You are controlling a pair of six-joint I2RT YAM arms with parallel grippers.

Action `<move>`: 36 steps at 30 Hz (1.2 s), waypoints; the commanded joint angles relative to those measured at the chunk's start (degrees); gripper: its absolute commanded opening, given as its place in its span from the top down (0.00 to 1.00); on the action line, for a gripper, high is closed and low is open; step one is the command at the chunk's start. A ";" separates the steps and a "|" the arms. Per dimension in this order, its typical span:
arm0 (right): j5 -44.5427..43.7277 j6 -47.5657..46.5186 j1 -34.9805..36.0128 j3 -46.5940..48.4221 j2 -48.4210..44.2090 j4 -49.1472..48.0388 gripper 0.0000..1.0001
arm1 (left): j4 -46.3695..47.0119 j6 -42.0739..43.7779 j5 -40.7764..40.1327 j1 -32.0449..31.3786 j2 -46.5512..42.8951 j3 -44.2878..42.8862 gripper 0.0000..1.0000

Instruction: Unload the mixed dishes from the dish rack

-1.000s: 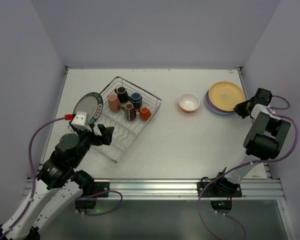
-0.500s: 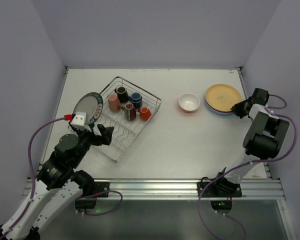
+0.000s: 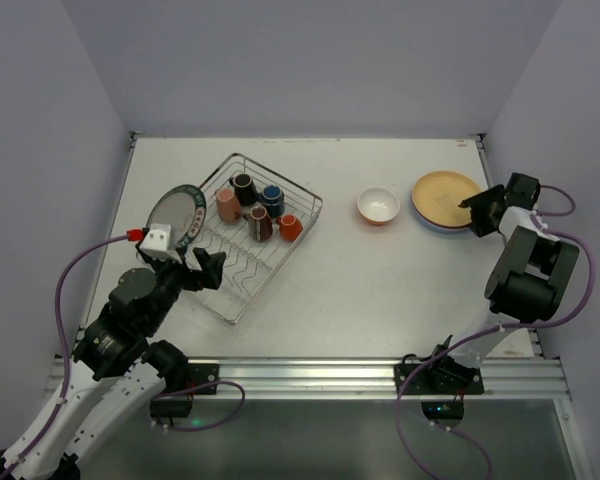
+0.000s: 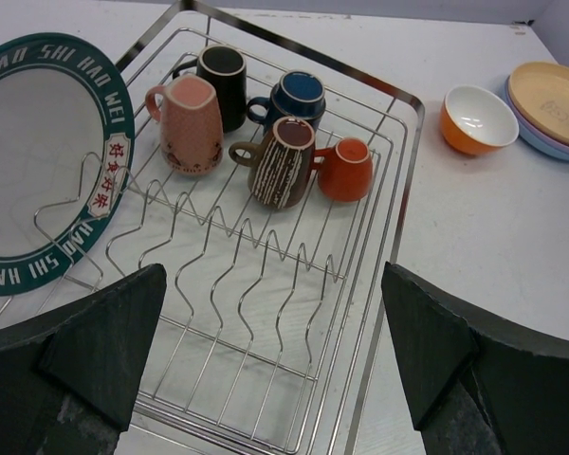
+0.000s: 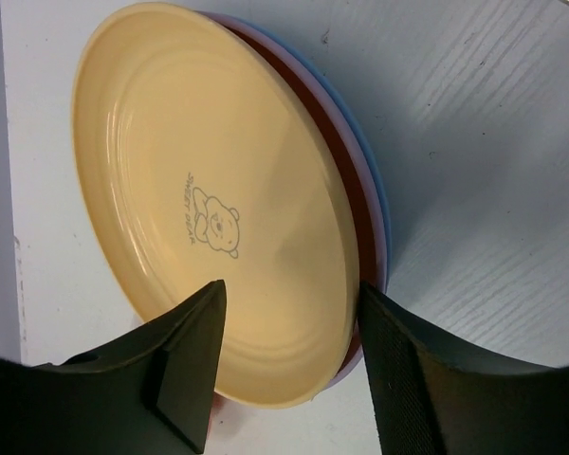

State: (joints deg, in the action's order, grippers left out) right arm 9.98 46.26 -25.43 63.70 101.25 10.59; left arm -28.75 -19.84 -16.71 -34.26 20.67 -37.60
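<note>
The dish rack point(image 3: 242, 262) holds a pattern-rimmed white plate point(image 3: 175, 213) leaning at its left end. Black point(image 3: 243, 187), pink point(image 3: 228, 205), blue-lined point(image 3: 272, 197), brown point(image 3: 259, 222) and orange point(image 3: 291, 227) mugs stand at its far end. My left gripper point(image 4: 270, 351) hangs open over the rack's bare wavy dividers point(image 4: 266, 284). The orange bowl point(image 3: 378, 206) sits on the table. The yellow plate point(image 5: 209, 180) lies on top of the lavender and blue plates point(image 5: 377, 190). My right gripper point(image 5: 290, 294) is open, its jaws straddling that plate's near rim without pinching it.
The back wall and both side walls close in the table. The plate stack point(image 3: 442, 196) lies near the right wall, with the right arm's cable point(image 3: 570, 205) looping beside it. The rack stands at an angle on the left half of the table.
My right gripper has opened and let go of the yellow plate, which has settled flatter onto the stack. The left arm has not moved.
</note>
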 commanded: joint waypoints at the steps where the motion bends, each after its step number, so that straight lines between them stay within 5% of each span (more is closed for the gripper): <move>1: -2.24 -2.48 0.64 2.91 -2.99 3.73 0.40 | 1.95 0.68 -2.62 -0.19 0.43 -0.71 0.00; 12: -11.28 -7.41 5.21 7.04 -2.64 11.82 0.05 | -0.60 -1.35 -12.91 -0.19 5.17 -3.88 0.00; 20: -24.02 -6.63 10.22 8.90 -5.62 18.06 0.01 | -3.50 -4.24 -24.05 0.86 8.07 -7.21 0.00; 25: -24.75 -2.59 10.31 6.44 -12.19 21.75 0.01 | -8.59 -6.09 -27.93 0.86 13.16 -13.97 0.00; 32: -10.35 -5.91 10.66 -5.77 -32.56 9.65 0.01 | -11.68 -2.41 -37.93 0.77 23.18 -24.52 0.00; 36: 7.21 -9.87 10.66 -11.65 -40.14 3.14 0.01 | 2.25 8.65 -44.11 2.69 27.57 -24.45 0.00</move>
State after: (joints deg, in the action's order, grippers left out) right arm 1.87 40.16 -15.00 55.42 65.21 22.48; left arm -36.27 -18.85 -52.01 -33.54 45.91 -60.93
